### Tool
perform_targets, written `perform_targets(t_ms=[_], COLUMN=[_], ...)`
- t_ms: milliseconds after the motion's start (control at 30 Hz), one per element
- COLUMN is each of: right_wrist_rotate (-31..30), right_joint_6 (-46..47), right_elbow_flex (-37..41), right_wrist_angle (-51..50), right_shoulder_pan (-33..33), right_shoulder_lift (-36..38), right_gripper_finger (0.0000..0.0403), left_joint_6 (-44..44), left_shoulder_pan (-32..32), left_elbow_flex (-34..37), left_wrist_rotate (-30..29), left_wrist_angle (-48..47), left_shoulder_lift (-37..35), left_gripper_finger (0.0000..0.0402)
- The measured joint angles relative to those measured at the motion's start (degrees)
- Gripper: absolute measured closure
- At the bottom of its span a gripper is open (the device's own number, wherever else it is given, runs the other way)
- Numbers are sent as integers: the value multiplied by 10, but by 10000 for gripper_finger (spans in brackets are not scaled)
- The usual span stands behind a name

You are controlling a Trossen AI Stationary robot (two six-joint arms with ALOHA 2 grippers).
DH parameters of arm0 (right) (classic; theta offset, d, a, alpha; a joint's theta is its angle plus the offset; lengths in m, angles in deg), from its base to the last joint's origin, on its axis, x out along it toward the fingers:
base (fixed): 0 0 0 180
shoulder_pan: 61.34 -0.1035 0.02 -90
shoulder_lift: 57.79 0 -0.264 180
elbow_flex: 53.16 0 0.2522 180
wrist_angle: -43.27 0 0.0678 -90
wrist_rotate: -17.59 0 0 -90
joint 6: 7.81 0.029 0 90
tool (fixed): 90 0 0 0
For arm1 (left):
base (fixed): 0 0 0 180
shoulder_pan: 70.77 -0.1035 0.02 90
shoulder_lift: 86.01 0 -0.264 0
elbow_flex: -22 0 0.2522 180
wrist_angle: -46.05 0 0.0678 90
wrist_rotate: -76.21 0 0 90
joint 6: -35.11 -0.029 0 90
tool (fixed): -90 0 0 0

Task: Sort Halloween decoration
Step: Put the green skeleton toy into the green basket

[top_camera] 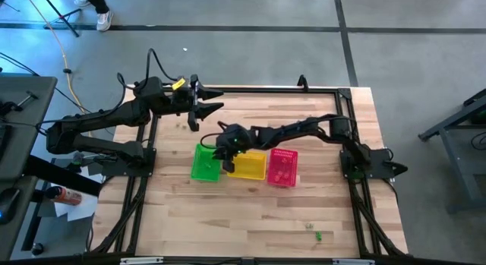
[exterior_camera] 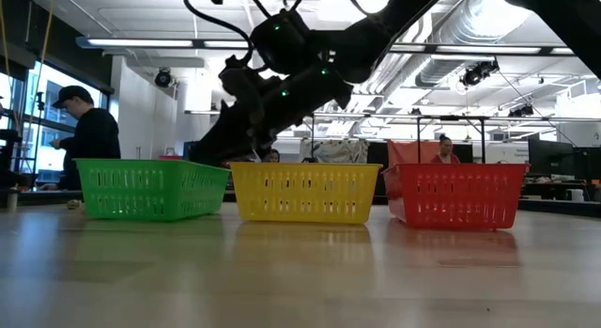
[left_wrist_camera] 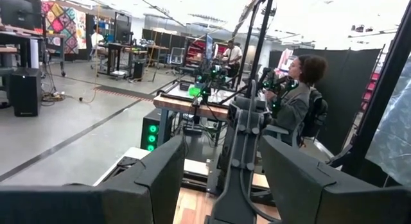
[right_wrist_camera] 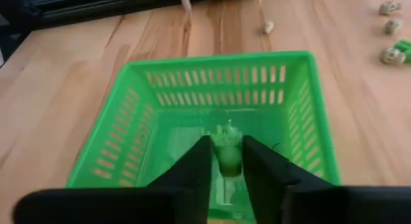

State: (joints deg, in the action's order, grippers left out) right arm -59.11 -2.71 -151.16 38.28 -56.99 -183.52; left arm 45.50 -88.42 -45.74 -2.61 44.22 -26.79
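Right wrist view: my right end effector [right_wrist_camera: 228, 161] pinches a green trinket [right_wrist_camera: 227, 149] between its fingers, directly above the green basket [right_wrist_camera: 308, 121]. I judge this is the drop step; next I need only spread the fingers so it falls inside. Beyond the green basket, pale trinkets [right_wrist_camera: 390, 55] lie loose on the wooden table [right_wrist_camera: 77, 76]. My left end effector [top_camera: 199, 109] waits, fingers apart, behind the green basket. People work at benches in the room beyond.
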Motion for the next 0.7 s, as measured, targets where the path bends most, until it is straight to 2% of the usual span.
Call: perform_targets(t_ms=[300, 500, 700], right_wrist_rotate=[13, 32, 35], right_joint_6=[20, -19, -98], right_elbow_flex=[0, -5, -5], right_wrist_angle=[-17, -70, -228], right_shoulder_pan=[0, 27, 62], right_shoulder_lift=[9, 64, 144], right_gripper_finger=[196, 183, 183], left_joint_6=[0, 0, 0], left_shoulder_pan=[0, 0, 0], left_elbow_flex=[0, 0, 0], left_wrist_rotate=[0, 0, 0], left_wrist_angle=[0, 1, 1], left_shoulder_lift=[0, 0, 0], left_gripper_finger=[206, 206, 206])
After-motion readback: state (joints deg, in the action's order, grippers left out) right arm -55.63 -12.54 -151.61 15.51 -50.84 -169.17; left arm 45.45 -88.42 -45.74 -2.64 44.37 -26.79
